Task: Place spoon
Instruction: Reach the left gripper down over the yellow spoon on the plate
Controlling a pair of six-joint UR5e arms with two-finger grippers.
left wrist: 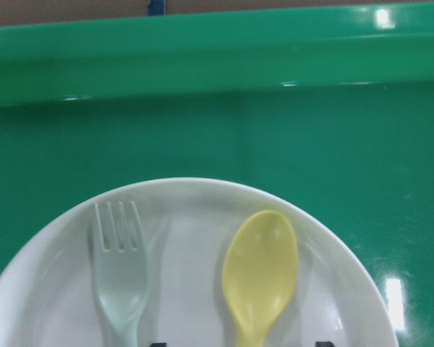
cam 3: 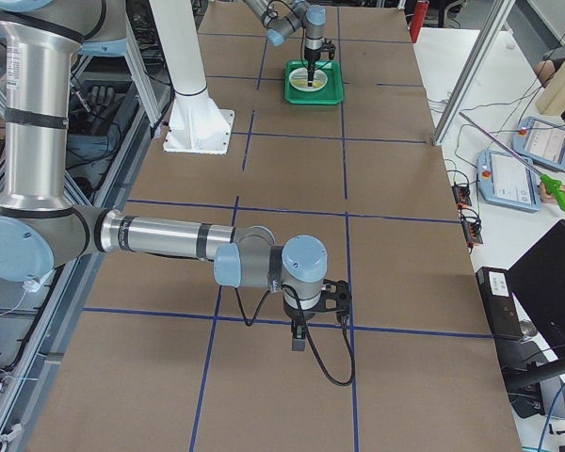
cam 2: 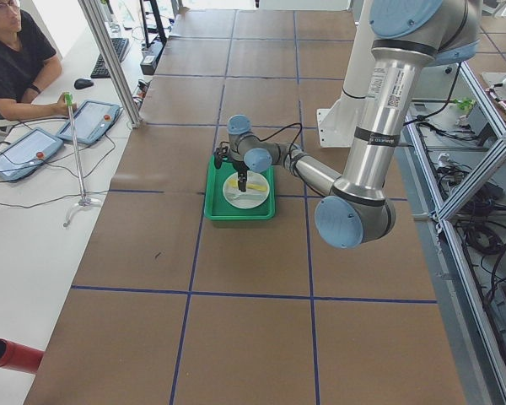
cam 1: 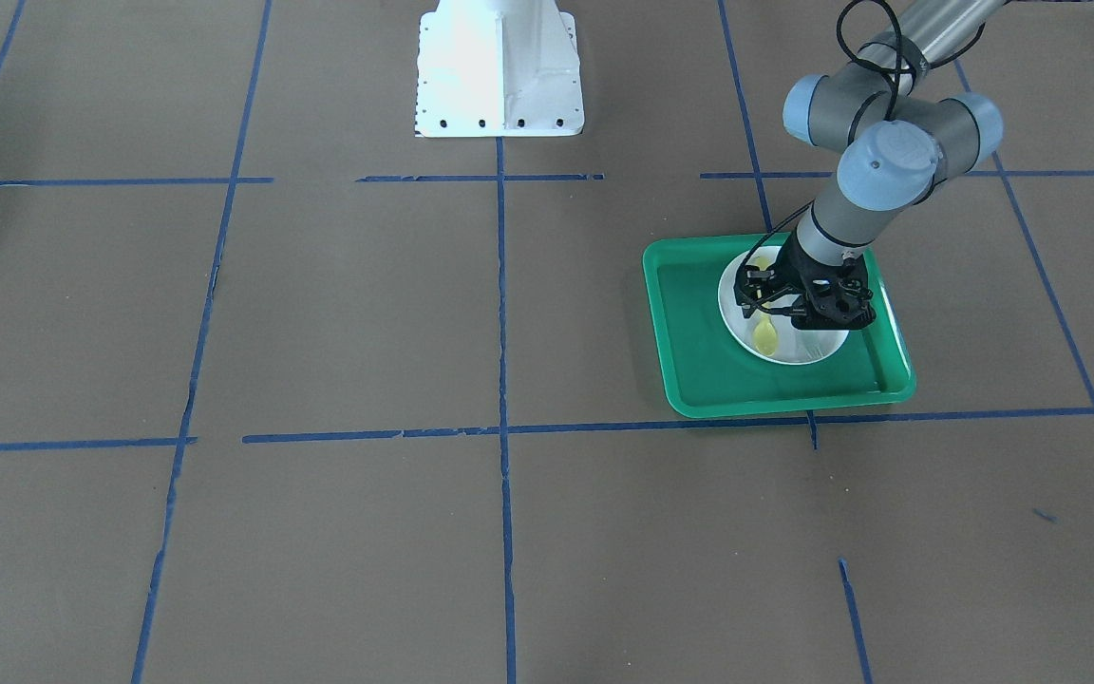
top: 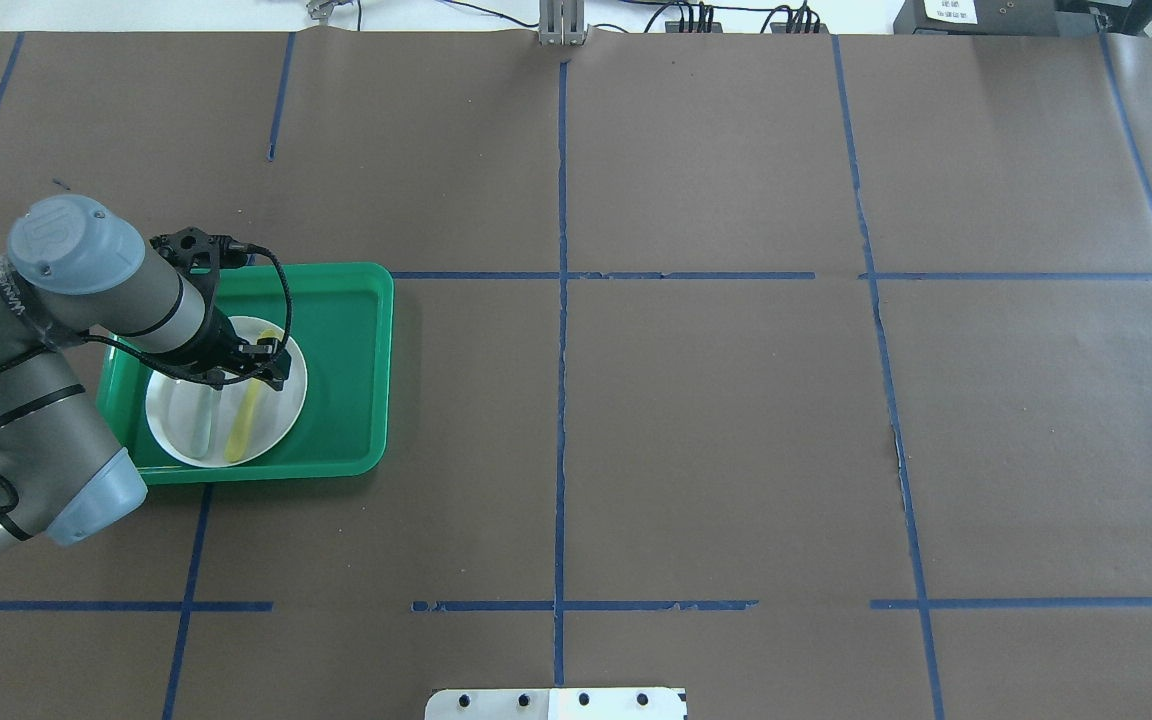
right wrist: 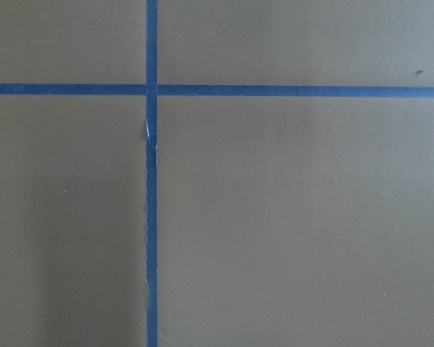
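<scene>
The yellow spoon (left wrist: 260,271) lies flat on the white plate (left wrist: 188,217), to the right of a pale grey-green fork (left wrist: 121,282). The plate sits in a green tray (left wrist: 275,130). In the overhead view the spoon (top: 246,415) and fork (top: 201,425) lie side by side on the plate (top: 171,410). My left gripper (top: 258,372) hangs just over the plate, open, with its two fingertips on either side of the spoon's handle (left wrist: 241,344). My right gripper (cam 3: 298,344) shows only in the exterior right view, well above bare table; I cannot tell whether it is open or shut.
The green tray (top: 351,370) stands on the robot's left side of the brown table, which is marked with blue tape lines. The white robot base (cam 1: 499,66) stands at the table's edge. An operator (cam 2: 13,59) sits beyond the far side.
</scene>
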